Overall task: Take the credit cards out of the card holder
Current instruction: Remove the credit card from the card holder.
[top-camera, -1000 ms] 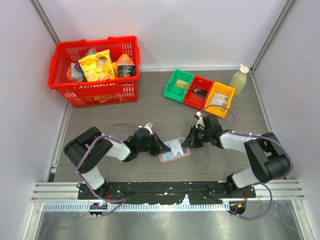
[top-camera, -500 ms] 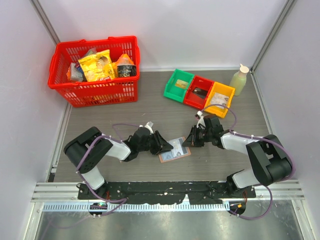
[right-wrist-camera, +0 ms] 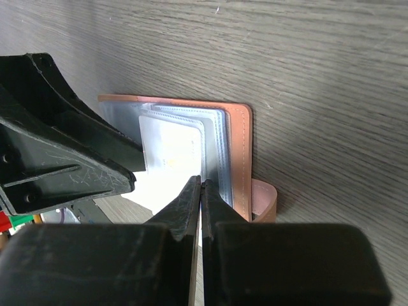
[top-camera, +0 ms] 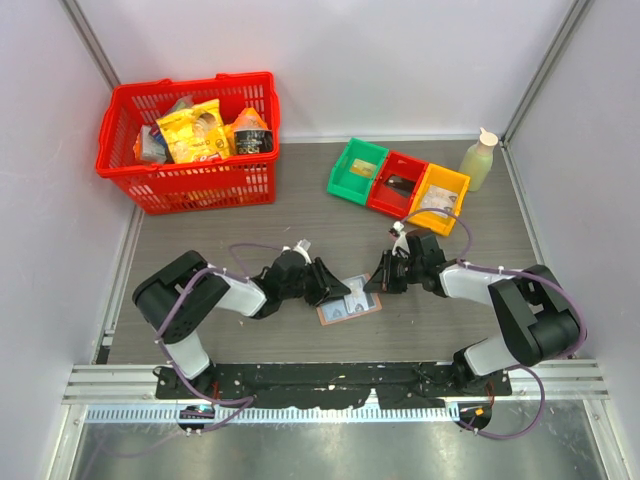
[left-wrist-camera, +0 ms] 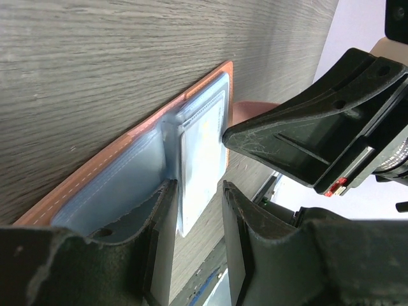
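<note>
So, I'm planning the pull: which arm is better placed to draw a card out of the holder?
Left, probably. The left tool stands open with a finger on either side of the pale card, ready to close. The right tool is shut, its tip at the card holder's pockets.

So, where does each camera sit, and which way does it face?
Top external: above, behind the arms, looking down on the table; both whole arms show.
Left wrist: low, facing the card holder; left gripper, parted, shows.
Right wrist: low, facing it from the opposite side; right gripper, shut, shows.
Shared: the card holder, in all three.
</note>
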